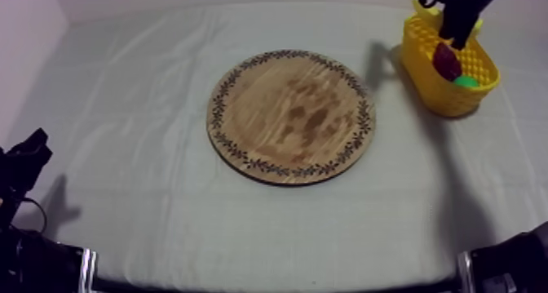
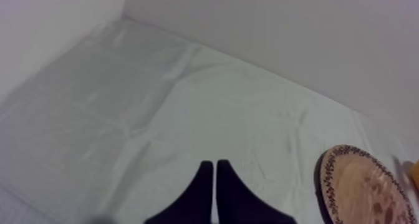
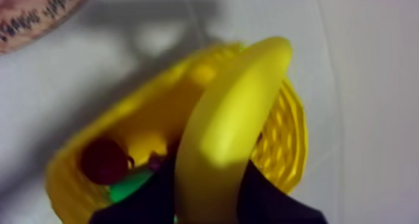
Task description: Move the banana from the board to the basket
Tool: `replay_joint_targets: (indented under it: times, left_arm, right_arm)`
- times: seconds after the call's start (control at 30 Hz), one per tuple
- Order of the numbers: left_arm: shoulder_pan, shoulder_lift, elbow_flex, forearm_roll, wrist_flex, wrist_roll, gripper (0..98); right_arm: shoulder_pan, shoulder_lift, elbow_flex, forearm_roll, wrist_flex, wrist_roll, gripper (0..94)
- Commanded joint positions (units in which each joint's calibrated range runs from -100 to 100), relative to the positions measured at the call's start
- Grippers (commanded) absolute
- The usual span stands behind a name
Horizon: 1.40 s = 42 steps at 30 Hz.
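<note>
The yellow banana (image 3: 231, 126) is clamped between the black fingers of my right gripper (image 3: 212, 190), which is shut on it. It hangs right over the yellow basket (image 3: 288, 145). From above, my right gripper (image 1: 458, 35) reaches down over the basket (image 1: 422, 61) at the back right. The round wooden board (image 1: 292, 115) with its patterned rim lies bare mid-table. My left gripper (image 2: 215, 169) is shut on nothing, its fingers together as a narrow wedge, low at the left (image 1: 28, 153) and far from the board.
Inside the basket lie a small red fruit (image 3: 103, 159) and a green piece (image 3: 131, 184); both show from above, the red fruit (image 1: 446, 61) and the green piece (image 1: 466, 82). The board's edge (image 2: 365, 189) sits off to the side of my left gripper. Grey-white cloth covers the table.
</note>
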Motion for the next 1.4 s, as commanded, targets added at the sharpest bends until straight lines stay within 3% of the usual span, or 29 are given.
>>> replay_joint_targets:
  times: [0.0, 0.4, 0.57, 0.67, 0.77, 0.9, 1.1, 1.37]
  left_arm:
    - [0.0, 0.0, 0.0, -0.02, 0.0, 0.0, 0.1]
    - [0.0, 0.0, 0.0, -0.02, 0.0, 0.0, 0.1]
    - [0.0, 0.0, 0.0, -0.02, 0.0, 0.0, 0.1]
    - [0.0, 0.0, 0.0, -0.02, 0.0, 0.0, 0.1]
    - [0.0, 0.0, 0.0, -0.02, 0.0, 0.0, 0.1]
    - [0.0, 0.0, 0.0, -0.02, 0.0, 0.0, 0.1]
    - [0.0, 0.0, 0.0, -0.02, 0.0, 0.0, 0.1]
    - [0.0, 0.0, 0.0, -0.02, 0.0, 0.0, 0.1]
  right_arm:
    - [1.1, 0.2, 0.7, -0.1, -1.2, 0.4, 22.8]
    - [2.3, 1.6, 8.2, -0.9, -7.1, 0.8, 25.7]
    - [2.7, 1.6, 9.1, -1.6, -8.5, 1.0, 41.6]
    - [3.1, 1.3, 9.2, -2.4, -9.0, 1.3, 44.9]
    - [3.2, 0.9, 9.4, -3.0, -9.5, 1.3, 38.0]
    - [2.9, -0.3, 10.0, -3.6, -10.9, -1.1, 17.0]
    - [3.6, -5.4, 14.3, -7.7, -14.8, -5.3, 18.8]
    - [5.9, -17.4, 29.7, -12.8, -23.1, -9.6, 16.0]
